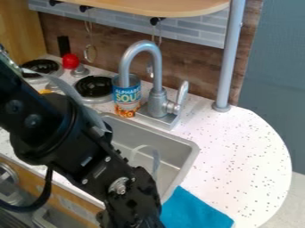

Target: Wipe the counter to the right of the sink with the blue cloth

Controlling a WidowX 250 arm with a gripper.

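Blue cloth (193, 211) is laid beside the sink (183, 156), near the hand (134, 219). Its opening and any progress cannot be told.

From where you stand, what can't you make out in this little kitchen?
All in the camera view:
Lower end of the robot arm: cut off by the bottom edge.
Left part of the sink: hidden behind the arm.
What the clear curved thing in the sink is: too faint to tell.
Near end of the blue cloth: cut off by the bottom edge.
Part of the can's top: hidden behind the faucet.
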